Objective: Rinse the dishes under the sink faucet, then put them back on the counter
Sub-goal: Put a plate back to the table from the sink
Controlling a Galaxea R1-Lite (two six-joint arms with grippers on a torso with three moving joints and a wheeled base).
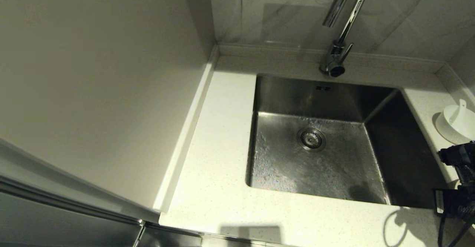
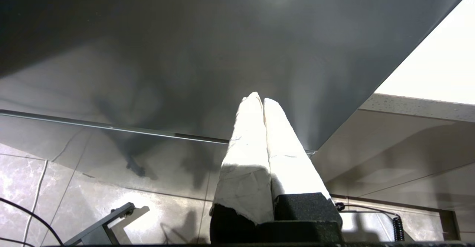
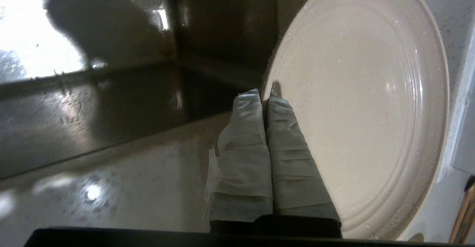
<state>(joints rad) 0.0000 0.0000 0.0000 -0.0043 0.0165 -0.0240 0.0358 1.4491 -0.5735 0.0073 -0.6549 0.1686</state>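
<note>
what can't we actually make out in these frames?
- Plate: only a sliver in the head view, at its right edge; the wrist view shows it at the shut right claw, pinch on its rim unclear.
- Bowl and spoon: cut by the head view's right edge.
- Faucet: top cropped.
- Left claw: seen only in its wrist view, facing a cabinet.

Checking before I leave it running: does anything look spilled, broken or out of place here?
Nothing is broken. The plate, beaded with water, is next to the right tool beside the sink, whose floor is wet. The bowl with the spoon in it sits on the counter.
</note>
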